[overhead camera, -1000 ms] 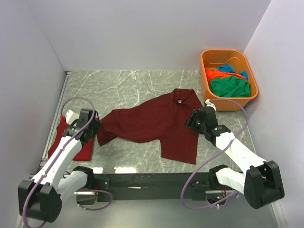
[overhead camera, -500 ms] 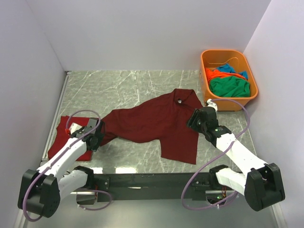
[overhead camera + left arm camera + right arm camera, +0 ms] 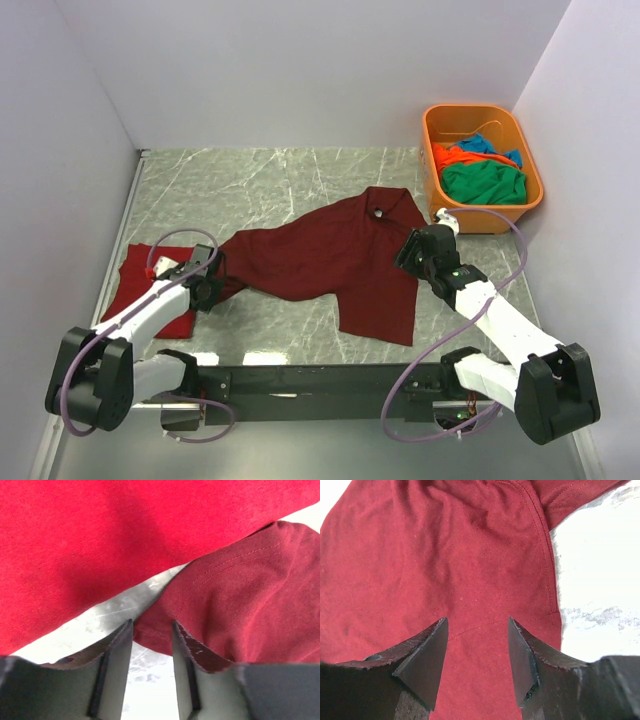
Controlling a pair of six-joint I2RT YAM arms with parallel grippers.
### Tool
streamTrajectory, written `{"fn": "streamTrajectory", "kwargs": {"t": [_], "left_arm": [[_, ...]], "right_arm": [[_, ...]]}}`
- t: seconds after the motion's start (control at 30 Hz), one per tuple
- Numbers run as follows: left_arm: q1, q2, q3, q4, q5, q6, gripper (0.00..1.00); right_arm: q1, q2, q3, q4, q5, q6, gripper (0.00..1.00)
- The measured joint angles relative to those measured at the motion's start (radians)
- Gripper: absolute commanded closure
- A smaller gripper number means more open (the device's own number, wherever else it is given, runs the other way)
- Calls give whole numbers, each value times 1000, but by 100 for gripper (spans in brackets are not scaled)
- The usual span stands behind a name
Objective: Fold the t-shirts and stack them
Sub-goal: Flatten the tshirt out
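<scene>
A dark maroon t-shirt [image 3: 320, 258] lies spread and rumpled across the middle of the table. A bright red t-shirt [image 3: 140, 295] lies flat at the left. My left gripper [image 3: 212, 283] is low at the maroon shirt's left end. In the left wrist view it [image 3: 152, 630] is open, the maroon hem [image 3: 240, 605] lies at its fingertips, and the red shirt [image 3: 100, 540] is beyond. My right gripper [image 3: 404, 255] is over the maroon shirt's right side. It [image 3: 477, 625] is open and empty just above the cloth [image 3: 460, 555].
An orange plastic tub [image 3: 470, 108] stands at the back right. It holds a green shirt [image 3: 485, 183], an orange shirt [image 3: 455, 157] and a blue shirt [image 3: 480, 145]. White walls close in the left, back and right sides. The marble tabletop [image 3: 270, 180] is bare behind the maroon shirt.
My left gripper has come down at the maroon shirt's left end. The right arm has barely moved.
</scene>
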Motion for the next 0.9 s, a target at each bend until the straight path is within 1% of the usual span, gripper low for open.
{"fn": "streamTrajectory", "kwargs": {"t": [0.07, 0.17, 0.2, 0.27, 0.3, 0.43, 0.53, 0.67, 0.8, 0.9], "left_arm": [[0, 13, 2, 16, 0, 0, 63], [0, 40, 11, 42, 0, 0, 71], [0, 45, 13, 50, 0, 1, 81], [0, 53, 13, 61, 3, 1, 90], [0, 54, 13, 68, 5, 8, 99], [11, 42, 13, 69, 24, 35, 99], [26, 13, 17, 27, 27, 56, 99], [67, -89, 57, -34, 19, 94, 99], [121, -199, 102, -37, 18, 144, 99], [140, -229, 142, -42, 19, 178, 99]], "right_arm": [[0, 0, 0, 0, 0, 0, 42], [0, 0, 0, 0, 0, 0, 42], [0, 0, 0, 1, 0, 0, 42], [0, 0, 0, 0, 0, 0, 42], [0, 0, 0, 1, 0, 0, 42], [-3, 0, 0, 0, 2, -3, 42], [-6, 0, 0, -1, 6, -5, 41], [-21, 4, 0, -3, 26, -15, 42], [-60, 47, 13, -3, 39, -26, 42], [-89, 88, 13, 0, 34, -24, 43]]}}
